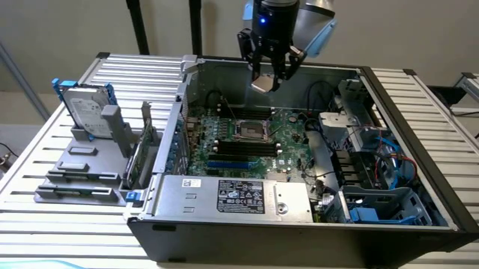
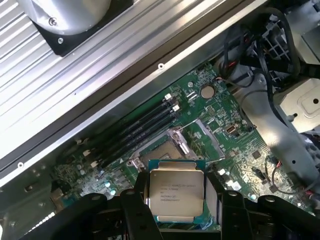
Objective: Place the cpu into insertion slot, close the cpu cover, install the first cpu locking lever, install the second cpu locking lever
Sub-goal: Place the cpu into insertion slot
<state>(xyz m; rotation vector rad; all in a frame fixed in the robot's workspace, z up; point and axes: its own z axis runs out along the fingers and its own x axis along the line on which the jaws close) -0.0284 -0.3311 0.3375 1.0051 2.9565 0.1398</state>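
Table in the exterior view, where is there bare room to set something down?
The table is bare between the grey tray and its near edge, and beyond the hard drive. Inside the computer case it is crowded.

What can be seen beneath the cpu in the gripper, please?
The green motherboard and part of the insertion slot show beyond it; the cpu hides the board directly behind it.

You have cpu (image 2: 176, 194) held high above green board (image 2: 240, 150), silvery square with printed face up. Below it, insertion slot (image 1: 252, 130) – dark, metal-rimmed, bare – with cpu cover (image 2: 183, 143) swung open.
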